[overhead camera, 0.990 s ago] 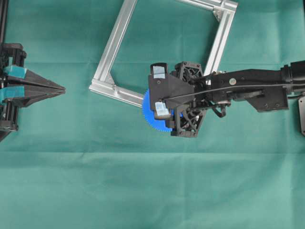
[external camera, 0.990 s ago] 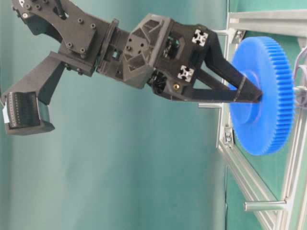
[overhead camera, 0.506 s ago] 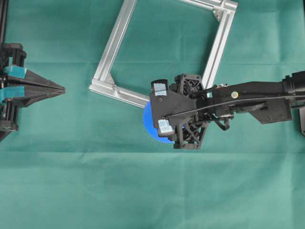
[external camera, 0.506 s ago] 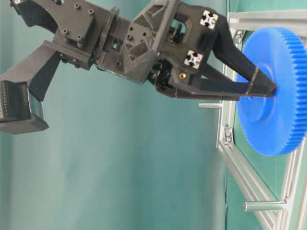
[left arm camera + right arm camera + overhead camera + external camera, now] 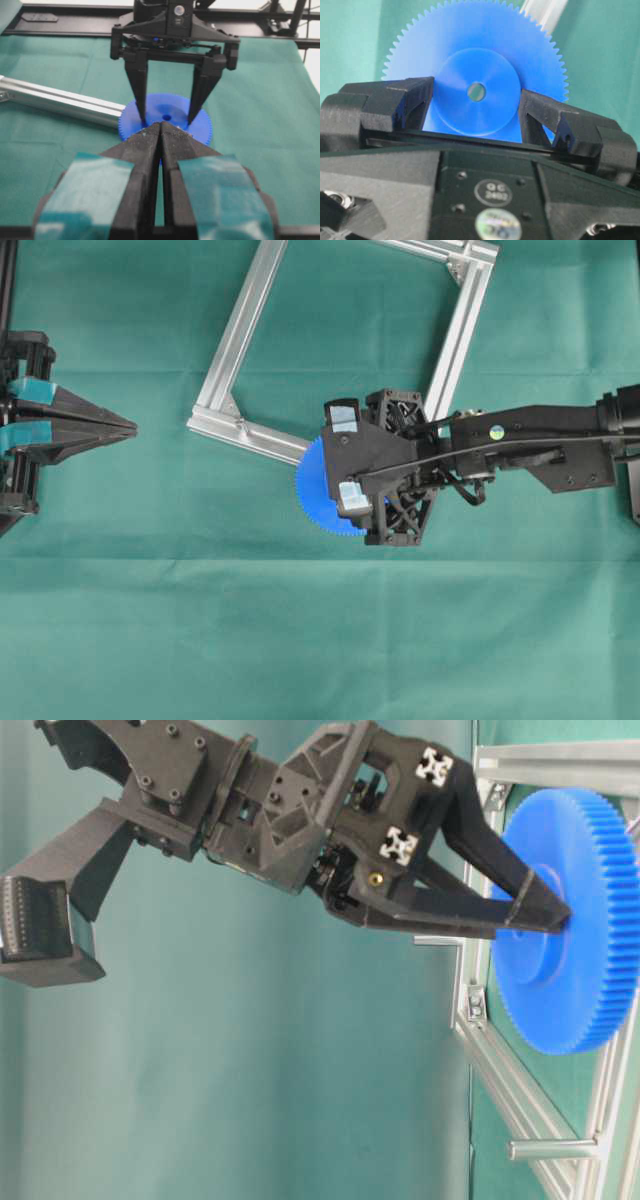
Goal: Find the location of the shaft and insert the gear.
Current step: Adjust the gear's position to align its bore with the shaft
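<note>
Table [image 5: 200, 640] covered edge to edge with green cloth [image 5: 420, 660], faintly creased. An aluminium frame [image 5: 245, 325] lies flat on it, skewed, toward the far edge.

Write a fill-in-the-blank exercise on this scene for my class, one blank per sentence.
1. The right gripper grips the gear by its raised ____.
2. The gear's colour is ____.
3. The left gripper's jaws are ____.
4. The cloth on the table is ____.

Missing words: hub; blue; shut; green

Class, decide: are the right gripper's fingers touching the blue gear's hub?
Touching. The right wrist view shows both fingers of the right gripper pressed against the hub of the gear.
</note>
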`<action>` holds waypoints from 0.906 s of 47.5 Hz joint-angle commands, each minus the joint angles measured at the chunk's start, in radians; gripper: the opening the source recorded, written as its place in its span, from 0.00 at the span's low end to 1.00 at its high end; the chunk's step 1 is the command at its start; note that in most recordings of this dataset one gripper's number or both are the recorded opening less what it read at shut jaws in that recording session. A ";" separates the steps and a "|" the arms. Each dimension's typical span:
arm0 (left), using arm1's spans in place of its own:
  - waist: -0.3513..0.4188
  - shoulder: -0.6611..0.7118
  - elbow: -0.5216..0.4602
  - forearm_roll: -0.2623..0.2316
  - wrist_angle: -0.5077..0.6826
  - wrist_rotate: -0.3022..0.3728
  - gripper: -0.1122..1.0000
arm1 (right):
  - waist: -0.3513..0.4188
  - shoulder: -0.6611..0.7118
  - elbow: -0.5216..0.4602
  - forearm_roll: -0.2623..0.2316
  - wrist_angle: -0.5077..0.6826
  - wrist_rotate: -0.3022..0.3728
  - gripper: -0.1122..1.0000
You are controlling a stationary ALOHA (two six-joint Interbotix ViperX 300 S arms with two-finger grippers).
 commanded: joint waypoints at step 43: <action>0.002 0.011 -0.026 -0.003 0.000 -0.002 0.11 | -0.094 -0.034 0.029 -0.032 -0.064 0.003 0.72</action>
